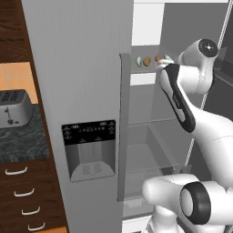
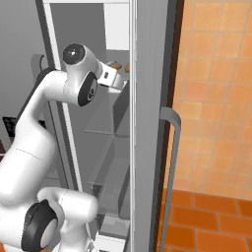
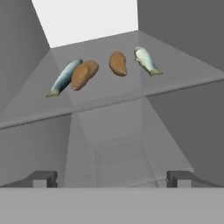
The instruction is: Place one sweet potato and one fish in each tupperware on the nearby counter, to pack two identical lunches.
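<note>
Two sweet potatoes [image 3: 84,74] [image 3: 117,63] and two fish [image 3: 65,76] [image 3: 146,60] lie on a glass shelf inside the open fridge. Each fish is on the outer side of its sweet potato, and the left pair touch. From the left base view the same row, fish [image 1: 139,60], sweet potato [image 1: 147,61], sweet potato [image 1: 158,58], sits around the middle of an upper shelf. My gripper [image 3: 112,178] is open, empty, level with the shelf's front edge and short of the food. The counter [image 1: 22,141] lies left of the fridge. The tupperware is out of view.
A silver toaster [image 1: 13,107] stands on the counter above the wooden drawers [image 1: 22,191]. The fridge's left door [image 1: 77,91] with its dispenser panel [image 1: 88,150] stands beside the arm. The right door [image 2: 147,123] and its handle [image 2: 170,147] close in the other side. Lower glass shelves [image 2: 106,123] sit underneath.
</note>
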Controlling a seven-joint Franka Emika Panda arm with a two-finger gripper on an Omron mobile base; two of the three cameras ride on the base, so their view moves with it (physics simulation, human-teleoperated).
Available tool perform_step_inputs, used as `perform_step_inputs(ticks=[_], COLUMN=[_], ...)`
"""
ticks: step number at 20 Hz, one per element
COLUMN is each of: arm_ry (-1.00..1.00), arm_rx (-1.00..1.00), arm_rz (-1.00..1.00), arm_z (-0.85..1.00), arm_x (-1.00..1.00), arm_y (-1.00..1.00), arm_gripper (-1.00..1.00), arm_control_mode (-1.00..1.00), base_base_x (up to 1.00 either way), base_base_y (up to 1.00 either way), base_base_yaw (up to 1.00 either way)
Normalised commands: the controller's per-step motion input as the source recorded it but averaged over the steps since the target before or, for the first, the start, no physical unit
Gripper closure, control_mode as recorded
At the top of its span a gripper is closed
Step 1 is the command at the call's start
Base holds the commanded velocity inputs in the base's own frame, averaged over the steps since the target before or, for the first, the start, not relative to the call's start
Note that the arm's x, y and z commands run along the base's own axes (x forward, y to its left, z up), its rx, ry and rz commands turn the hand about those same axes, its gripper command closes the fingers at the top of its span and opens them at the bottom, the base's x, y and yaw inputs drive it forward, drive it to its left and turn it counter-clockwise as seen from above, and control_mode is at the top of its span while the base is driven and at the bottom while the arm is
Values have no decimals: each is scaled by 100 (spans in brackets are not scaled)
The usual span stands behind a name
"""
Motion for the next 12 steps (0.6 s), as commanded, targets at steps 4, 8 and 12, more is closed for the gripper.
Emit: perform_step_inputs(ticks=[4,8,12], arm_ry=[2,7,17], arm_rx=[-1,-2,0], arm_rz=[0,0,0], arm_z=[13,6,0], arm_x=[57,65,64], arm_y=[-13,-14,-29], arm_gripper=[-100,-100,-100], arm_control_mode=[-100,-100,-100], base_base_x=[0,0,0], base_base_y=[0,0,0], base_base_yaw=[0,0,0])
